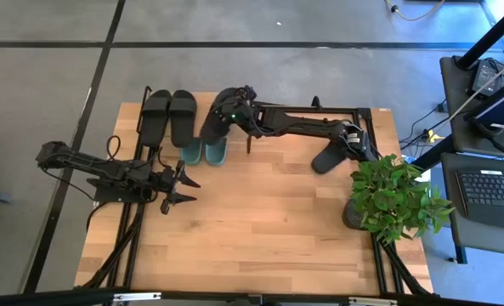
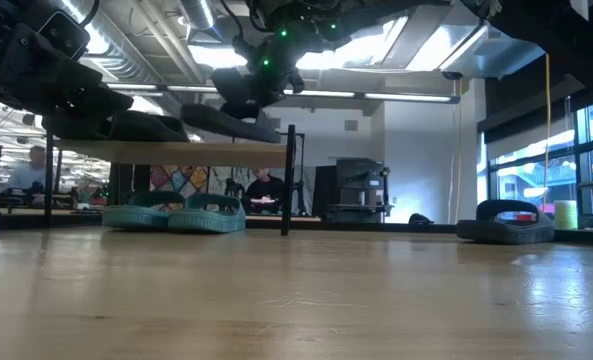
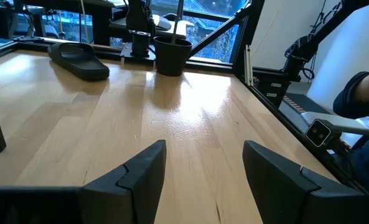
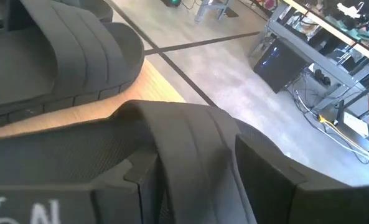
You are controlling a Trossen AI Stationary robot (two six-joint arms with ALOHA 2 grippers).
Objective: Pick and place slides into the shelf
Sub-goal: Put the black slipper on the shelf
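Note:
The shelf (image 1: 249,127) stands at the table's far edge. Two black slides (image 1: 170,115) lie side by side on its wood top board (image 2: 176,151), and two green slides (image 2: 176,213) sit on the table under it. My right gripper (image 1: 221,109) is over the board's right part, shut on a third black slide (image 2: 231,120). Another black slide (image 1: 328,157) lies flat on the table to the right of the shelf. My left gripper (image 1: 182,189) is open, low over the table in front of the shelf, and touches nothing. My right gripper pinches the black slide (image 4: 184,143) between its two fingers (image 4: 277,180), coming from above and lying across the slide. The slide hangs under the fingers, slightly tilted, close over the top board. Whether its lower end (image 2: 268,133) touches the board, I cannot tell.
A potted plant (image 1: 396,197) stands near the table's right edge, close to the right arm's base. Bare wood (image 1: 260,229) spreads across the table's middle and near side. Beyond the table, a person's sleeve (image 3: 364,93) shows in the left wrist view.

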